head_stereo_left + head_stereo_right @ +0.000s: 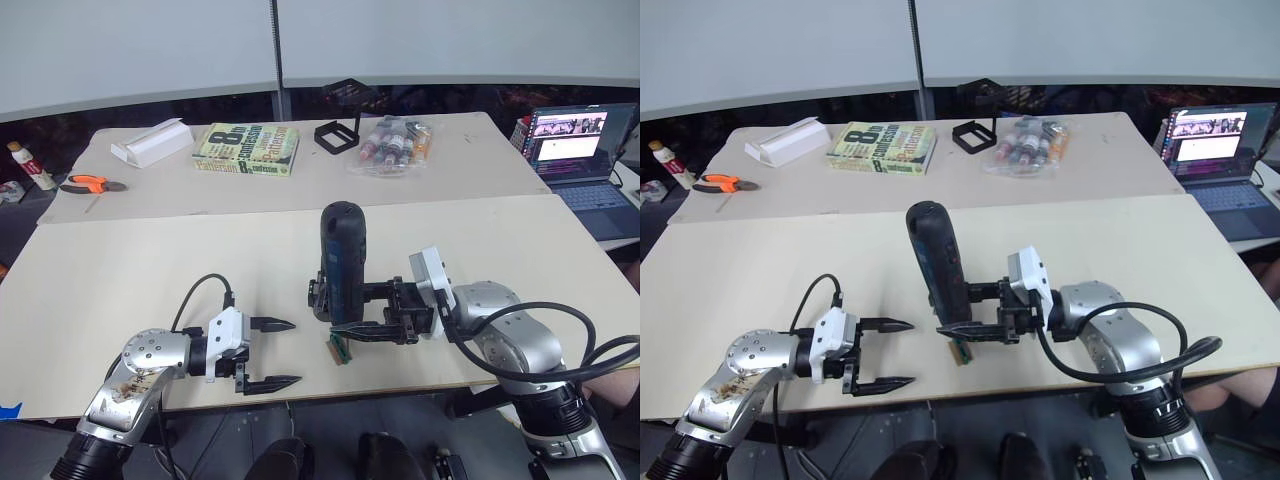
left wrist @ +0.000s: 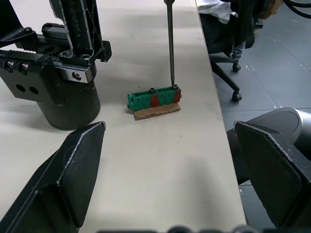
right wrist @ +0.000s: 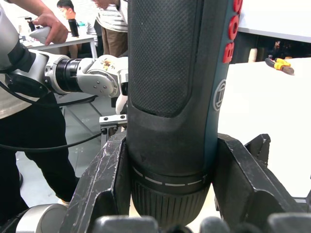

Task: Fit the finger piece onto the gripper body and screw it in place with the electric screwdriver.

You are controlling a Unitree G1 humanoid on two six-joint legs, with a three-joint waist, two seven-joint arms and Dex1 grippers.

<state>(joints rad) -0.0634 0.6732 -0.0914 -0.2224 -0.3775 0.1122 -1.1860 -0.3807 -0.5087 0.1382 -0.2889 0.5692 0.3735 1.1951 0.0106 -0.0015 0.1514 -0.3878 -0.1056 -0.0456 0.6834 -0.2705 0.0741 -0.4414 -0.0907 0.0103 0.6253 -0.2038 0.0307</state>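
My right gripper (image 1: 335,312) is shut on the electric screwdriver (image 1: 342,262), a thick black and blue cylinder held nearly upright near the table's front edge. Its thin metal bit (image 2: 170,43) comes down onto one end of a small green block (image 2: 154,98) lying on a brown scrap. The right wrist view has the screwdriver (image 3: 175,97) clamped between both fingers (image 3: 104,189). My left gripper (image 1: 296,352) stands open and empty just left of the green block (image 1: 338,350), fingers (image 2: 73,170) pointing at it. The finger piece and the gripper body are in the left wrist view.
On the far table lie a book (image 1: 247,148), a white box (image 1: 152,142), orange-handled pliers (image 1: 92,184), a black frame (image 1: 338,132) and a bag of small bottles (image 1: 395,143). A laptop (image 1: 578,140) is open at far right. People (image 3: 43,24) stand behind.
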